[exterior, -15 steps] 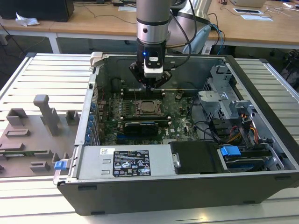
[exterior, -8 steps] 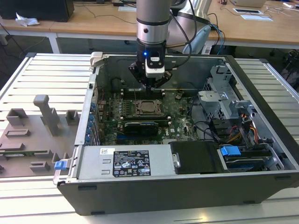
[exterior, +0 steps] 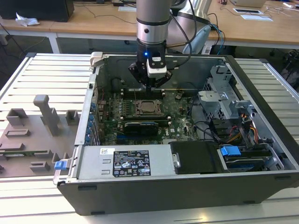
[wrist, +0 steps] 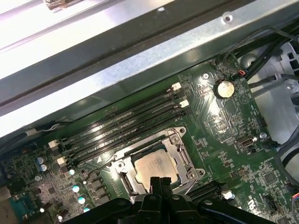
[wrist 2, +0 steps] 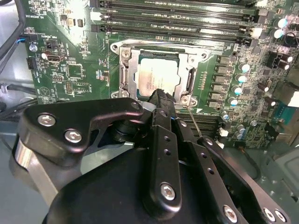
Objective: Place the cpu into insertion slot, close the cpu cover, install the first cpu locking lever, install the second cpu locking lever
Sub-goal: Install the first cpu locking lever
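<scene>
The cpu [wrist 2: 156, 77] sits in the insertion slot [exterior: 145, 107], with the cpu cover [wrist 2: 127, 70] lying flat around it. The gripper [wrist 2: 160, 93] hangs just above the slot's edge, its fingers [wrist 2: 161, 112] pressed together and empty, beside a thin locking lever [wrist 2: 195, 122]. This looks like lever work: push steadily with the closed tips and keep off the chip. The exterior view adds the arm upright over the open computer case [exterior: 187, 191]. The first wrist view adds the memory slots [wrist: 126, 123] beyond the cover.

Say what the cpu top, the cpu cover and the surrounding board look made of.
The cpu: pale matte metal top, likely plated, softly reflective. The cpu cover: bright stamped sheet metal, judging by its sheen. The board: glossy green laminate with fine traces.
</scene>
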Robot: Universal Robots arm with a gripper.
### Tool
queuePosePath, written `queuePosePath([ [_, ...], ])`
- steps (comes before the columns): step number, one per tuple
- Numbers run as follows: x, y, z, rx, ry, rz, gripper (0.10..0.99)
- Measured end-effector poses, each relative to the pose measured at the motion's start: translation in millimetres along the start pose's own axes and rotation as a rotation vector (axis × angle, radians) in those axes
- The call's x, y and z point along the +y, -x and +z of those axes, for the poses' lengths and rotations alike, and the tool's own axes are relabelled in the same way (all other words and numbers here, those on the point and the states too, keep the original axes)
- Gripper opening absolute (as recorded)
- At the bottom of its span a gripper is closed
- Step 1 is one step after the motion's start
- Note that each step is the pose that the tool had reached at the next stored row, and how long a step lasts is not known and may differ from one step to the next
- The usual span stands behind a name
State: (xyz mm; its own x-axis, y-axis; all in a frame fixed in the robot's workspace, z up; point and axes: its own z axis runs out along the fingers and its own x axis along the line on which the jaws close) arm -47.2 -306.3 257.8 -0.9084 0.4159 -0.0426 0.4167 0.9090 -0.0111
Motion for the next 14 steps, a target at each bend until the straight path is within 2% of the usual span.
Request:
queuePosePath([
  [10,0.0,0.0,0.0,-0.0010,0.004,-0.095,0.106],
  [14,0.0,0.0,0.0,-0.0013,0.005,-0.115,0.106],
])
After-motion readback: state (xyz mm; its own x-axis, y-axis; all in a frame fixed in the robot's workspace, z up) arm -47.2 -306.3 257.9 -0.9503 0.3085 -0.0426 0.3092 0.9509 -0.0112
